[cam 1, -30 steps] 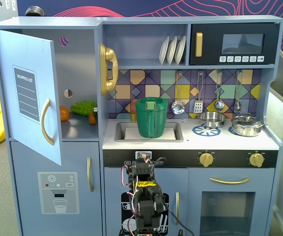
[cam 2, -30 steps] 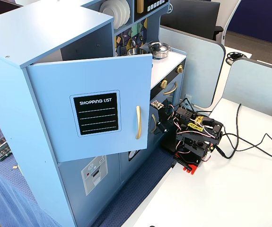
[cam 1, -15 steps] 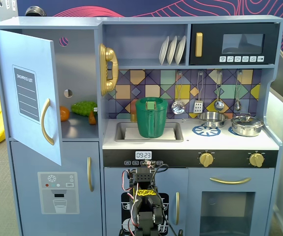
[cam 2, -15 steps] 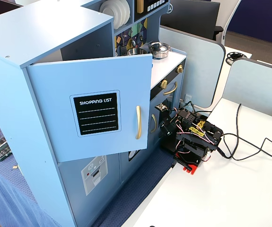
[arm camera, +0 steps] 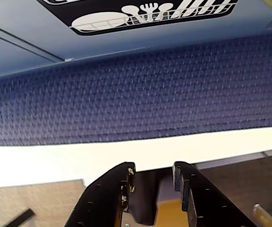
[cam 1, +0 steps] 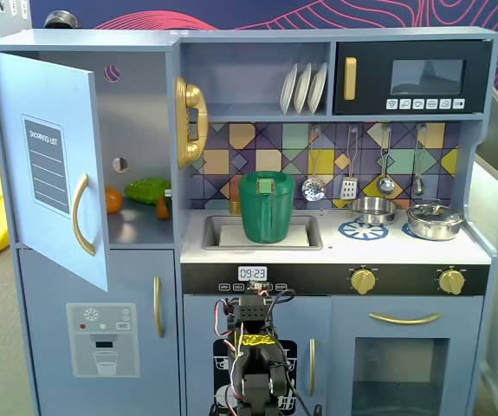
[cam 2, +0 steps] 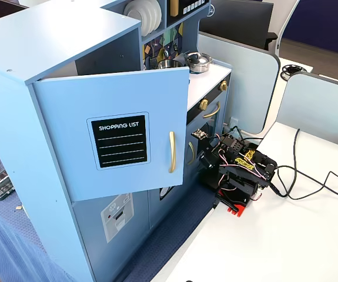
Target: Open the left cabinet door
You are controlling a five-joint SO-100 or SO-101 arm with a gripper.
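Note:
The upper left cabinet door (cam 1: 48, 165) of the blue toy kitchen stands swung wide open, with its gold handle (cam 1: 79, 215) and a shopping list label facing out. From the side, the same door (cam 2: 116, 135) sticks out over the mat. My arm (cam 1: 253, 360) sits folded low in front of the kitchen's middle lower doors, well below and to the right of that door. In the wrist view my gripper (arm camera: 153, 178) points at the blue mat (arm camera: 136, 94), its black fingers (arm camera: 125, 184) slightly apart with nothing between them.
Toy food (cam 1: 147, 189) lies inside the opened cabinet. A green pitcher (cam 1: 266, 206) stands in the sink and pots (cam 1: 435, 221) sit on the stove. The lower fridge door (cam 1: 158, 306) is closed. Cables (cam 2: 310, 182) trail from the arm (cam 2: 239, 173) across the white table.
The arm has folded down lower, uncovering the clock display on the control strip. The cabinet door has stayed open in the same place.

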